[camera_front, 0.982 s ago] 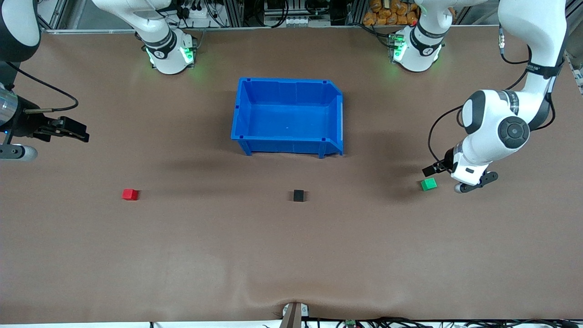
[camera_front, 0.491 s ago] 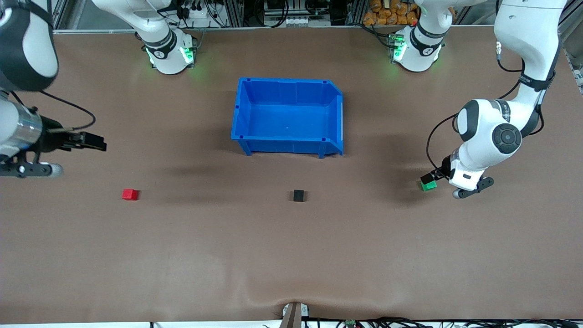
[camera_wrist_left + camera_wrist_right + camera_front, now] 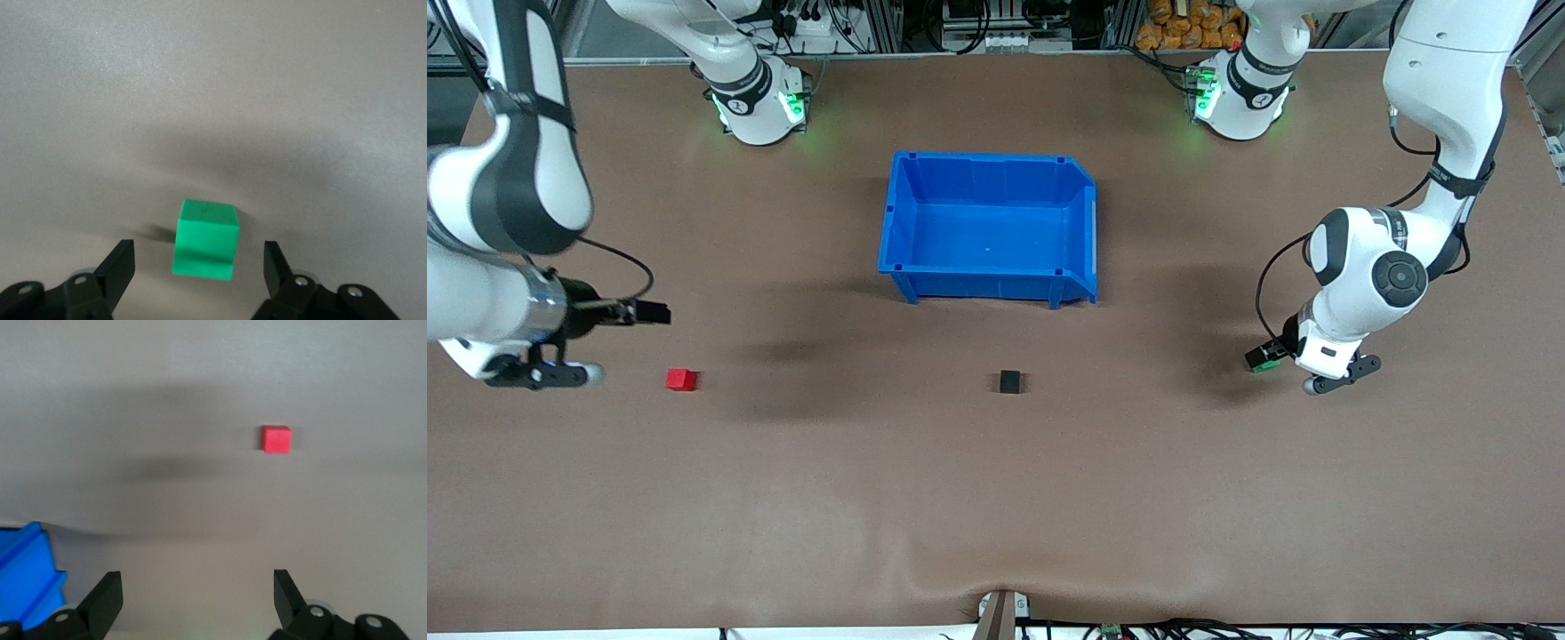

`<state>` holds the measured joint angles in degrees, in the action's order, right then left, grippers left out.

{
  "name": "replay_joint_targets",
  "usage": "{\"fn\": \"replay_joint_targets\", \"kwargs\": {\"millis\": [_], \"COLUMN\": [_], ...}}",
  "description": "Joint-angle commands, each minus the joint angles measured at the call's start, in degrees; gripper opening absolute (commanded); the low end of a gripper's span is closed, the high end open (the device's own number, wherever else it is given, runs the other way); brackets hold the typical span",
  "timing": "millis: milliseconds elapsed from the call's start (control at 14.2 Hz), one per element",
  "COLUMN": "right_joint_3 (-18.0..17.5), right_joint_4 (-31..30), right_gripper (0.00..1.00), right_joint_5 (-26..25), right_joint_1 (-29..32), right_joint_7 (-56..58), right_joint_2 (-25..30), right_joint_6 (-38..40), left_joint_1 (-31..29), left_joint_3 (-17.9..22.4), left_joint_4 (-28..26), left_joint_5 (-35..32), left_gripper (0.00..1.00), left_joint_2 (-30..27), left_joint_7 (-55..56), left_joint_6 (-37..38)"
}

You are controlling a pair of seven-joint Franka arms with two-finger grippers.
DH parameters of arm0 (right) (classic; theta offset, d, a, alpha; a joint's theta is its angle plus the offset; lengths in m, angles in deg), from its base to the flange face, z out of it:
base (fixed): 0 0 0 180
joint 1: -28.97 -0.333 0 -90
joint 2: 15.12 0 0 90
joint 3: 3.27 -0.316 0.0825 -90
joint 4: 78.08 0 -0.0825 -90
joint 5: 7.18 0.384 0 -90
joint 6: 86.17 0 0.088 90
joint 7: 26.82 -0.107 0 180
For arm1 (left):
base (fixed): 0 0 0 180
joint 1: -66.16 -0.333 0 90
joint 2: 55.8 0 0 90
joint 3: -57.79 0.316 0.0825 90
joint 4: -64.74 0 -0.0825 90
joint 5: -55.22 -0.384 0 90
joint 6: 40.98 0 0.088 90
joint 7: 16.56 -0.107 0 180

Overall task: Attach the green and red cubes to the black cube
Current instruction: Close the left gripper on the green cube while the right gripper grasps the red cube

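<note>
The left gripper [image 3: 198, 261] is down low at the left arm's end of the table [image 3: 996, 498]. Its two fingers [image 3: 119, 265] stand spread, one on each side of the green cube [image 3: 205, 240], with a gap on both sides, so they are not pinching it. The green cube sits flat on the table (in the front view you can only see a bit of it [image 3: 1259, 363] under the gripper).

The right gripper [image 3: 649, 312] is up in the air at the right arm's end of the table. Its fingers [image 3: 103, 599] are spread wide and hold nothing. The red cube [image 3: 680, 380] lies on the table close by, but the gripper is not touching it.

The black cube [image 3: 1010, 382] sits alone between the two colored cubes, well apart from both. The blue bin [image 3: 987, 228] is farther from the front camera than the black cube.
</note>
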<state>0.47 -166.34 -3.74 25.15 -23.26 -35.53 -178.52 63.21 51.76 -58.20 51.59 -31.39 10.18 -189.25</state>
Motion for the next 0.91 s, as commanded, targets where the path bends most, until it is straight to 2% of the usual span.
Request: {"fn": "replay_joint_targets", "kwargs": {"millis": [0, 211, 561, 842], "right_joint_3": [0.13, 0.21, 0.39, 0.48], "right_joint_4": [0.82, 0.90, 0.11, -0.15], "right_gripper": [1.00, 1.00, 1.00, 1.00], "right_joint_5": [0.51, 0.34, 0.60, 0.17], "right_joint_1": [0.38, 2.75, 6.97, 7.16], "right_joint_7": [12.20, 23.48, 24.30, 9.13], "right_joint_2": [-2.44, -6.03, -11.49, -14.39], "right_joint_6": [-0.03, -1.07, -10.90, -12.24], "left_joint_1": [-0.47, -0.30, -0.03, -0.12], "left_joint_3": [-0.04, -0.04, -0.04, -0.04], "left_joint_4": [0.68, 0.86, 1.82, 2.70], "left_joint_5": [-1.38, -1.46, -1.46, -1.46], "left_gripper": [0.79, 0.75, 0.67, 0.64], "left_joint_2": [0.46, 0.46, 1.52, 2.22], "left_joint_7": [-0.20, -0.20, -0.90, -0.90], "left_joint_6": [-0.61, -0.61, -0.52, -0.52]}}
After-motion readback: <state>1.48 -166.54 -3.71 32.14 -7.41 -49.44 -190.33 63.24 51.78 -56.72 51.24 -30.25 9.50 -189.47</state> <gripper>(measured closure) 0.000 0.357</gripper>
